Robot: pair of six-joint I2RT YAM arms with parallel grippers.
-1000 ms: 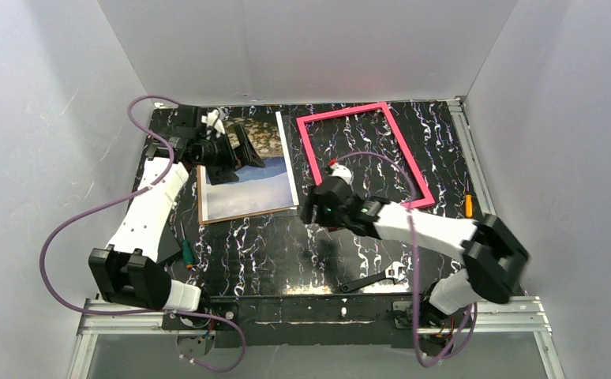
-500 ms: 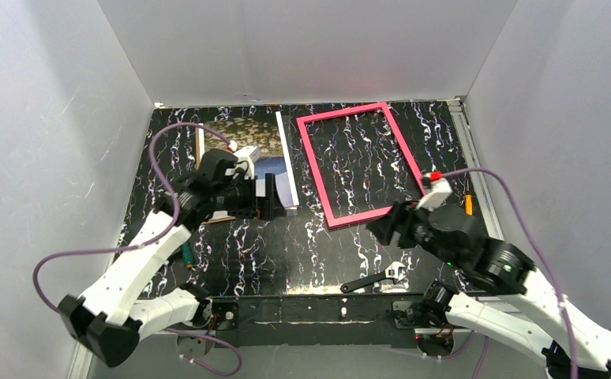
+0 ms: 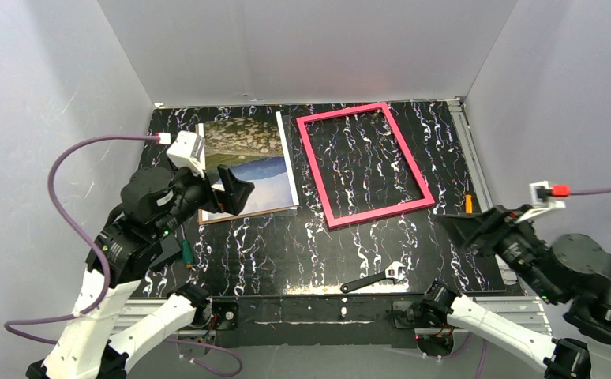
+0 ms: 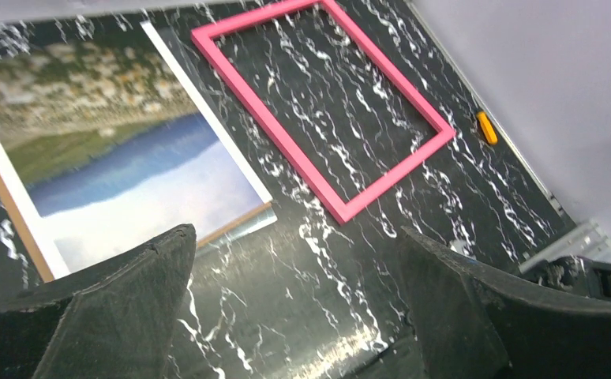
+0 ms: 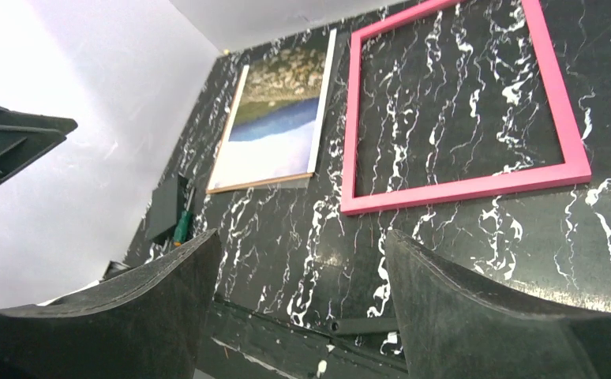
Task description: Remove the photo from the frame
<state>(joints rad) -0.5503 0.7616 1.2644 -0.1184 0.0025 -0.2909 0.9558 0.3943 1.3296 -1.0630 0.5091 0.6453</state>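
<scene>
The left arm (image 3: 140,217) stands raised, elbow bent, jaws wide open and empty above the photo (image 3: 247,162); the right arm (image 3: 571,268) stands at the tabletop (image 3: 286,245)'s right edge, jaws likewise. The photo lies flat just left of the frame (image 3: 381,211).

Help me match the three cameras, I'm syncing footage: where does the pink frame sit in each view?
Top external: the pink frame lies flat on the table, upper centre-right.
Left wrist: the frame is at upper centre, running diagonally.
Right wrist: the frame fills the upper right.
Shared landmark: the photo lies just left of the frame in all three.
</scene>
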